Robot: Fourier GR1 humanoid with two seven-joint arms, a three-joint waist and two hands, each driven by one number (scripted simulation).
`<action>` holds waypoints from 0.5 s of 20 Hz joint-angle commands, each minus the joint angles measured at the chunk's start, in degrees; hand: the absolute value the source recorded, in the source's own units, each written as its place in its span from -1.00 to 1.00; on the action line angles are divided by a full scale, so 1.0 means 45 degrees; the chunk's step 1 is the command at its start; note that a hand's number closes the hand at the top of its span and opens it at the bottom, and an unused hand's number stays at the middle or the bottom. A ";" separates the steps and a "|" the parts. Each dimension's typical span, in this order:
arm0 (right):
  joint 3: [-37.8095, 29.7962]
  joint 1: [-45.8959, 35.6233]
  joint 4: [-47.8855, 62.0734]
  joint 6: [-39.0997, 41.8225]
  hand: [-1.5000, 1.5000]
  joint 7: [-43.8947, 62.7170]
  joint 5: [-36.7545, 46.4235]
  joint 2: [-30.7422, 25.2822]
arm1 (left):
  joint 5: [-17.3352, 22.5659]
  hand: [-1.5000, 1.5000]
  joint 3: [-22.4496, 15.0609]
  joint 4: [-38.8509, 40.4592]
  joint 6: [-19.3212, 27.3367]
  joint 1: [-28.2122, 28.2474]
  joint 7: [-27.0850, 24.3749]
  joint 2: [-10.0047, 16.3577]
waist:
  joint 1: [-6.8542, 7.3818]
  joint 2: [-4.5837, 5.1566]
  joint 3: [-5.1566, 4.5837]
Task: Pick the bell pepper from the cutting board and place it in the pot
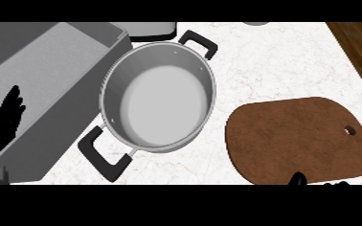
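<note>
Steel pot (161, 103), 2 black handles, stands upright. Brown rounded cutting board (297, 136), 1 hole near its right edge, lies flat to the pot's right, not touching it.

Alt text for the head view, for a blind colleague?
An empty steel pot sits centre frame, left of a bare brown cutting board; no bell pepper shows. The left hand rests open at the left edge; the right hand just peeks in at the bottom.

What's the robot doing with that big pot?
Nothing is in the pot yet. It sits empty on the counter, left of the brown cutting board, and no bell pepper shows anywhere. The right hand just peeks in at the board's lower edge. The left hand rests open at the left edge.
</note>
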 commanded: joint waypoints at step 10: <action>0.1284 -0.5769 0.1544 0.4424 1.00 0.1539 0.0342 0.4754 | -0.0470 0.00 -0.1245 0.0558 -0.0764 -0.0578 0.0407 -0.0244 | 0.0399 0.0292 -0.0108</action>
